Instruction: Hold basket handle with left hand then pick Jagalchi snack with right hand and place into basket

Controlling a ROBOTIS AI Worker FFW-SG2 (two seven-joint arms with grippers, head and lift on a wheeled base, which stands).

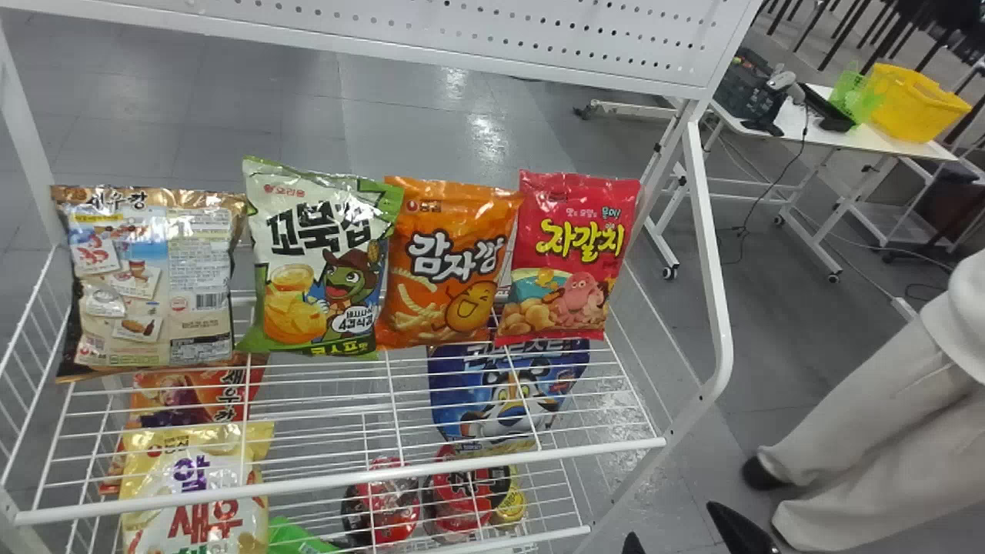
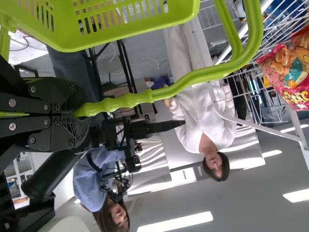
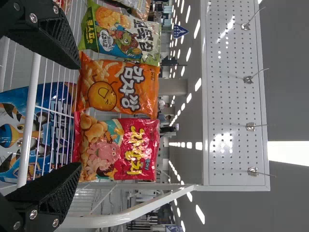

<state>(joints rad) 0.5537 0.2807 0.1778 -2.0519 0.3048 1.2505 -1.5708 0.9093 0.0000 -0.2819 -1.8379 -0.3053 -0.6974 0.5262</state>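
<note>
In front of you is the white rack [image 1: 712,277], its perforated panel [image 1: 462,31] crossing above and beyond the goods. Off to the right in the head view, a white tabletop [image 1: 799,121] carries a yellow basket [image 1: 912,100] and a translucent green container [image 1: 850,96].

Your light-green basket [image 2: 130,34] hangs from its handle [image 2: 193,79], and your left tool [image 2: 79,113] is clenched around that handle. Your right tool [image 1: 672,522] is at the bottom edge of the head view, right of the rack; it is released, with its two fingers spread wide and nothing between them.

Your Jagalchi snack [image 1: 569,254], the red bag, stands upright on the rack's upper wire shelf [image 1: 338,487], at the right end of the row and outside the basket. The right wrist view shows it ahead of your right fingertips, apart from them. Just beside it is the orange bag [image 1: 454,261], then the green-and-white bag [image 1: 315,261], then the beige bag [image 1: 154,277] at the left end.

Lower down, you can see a blue bag [image 1: 504,392] and a pale yellow bag [image 1: 196,492], with two red-and-black packages [image 1: 385,500] between and below them. Smallest of all are the metal hooks [image 3: 248,79] on the panel.
</note>
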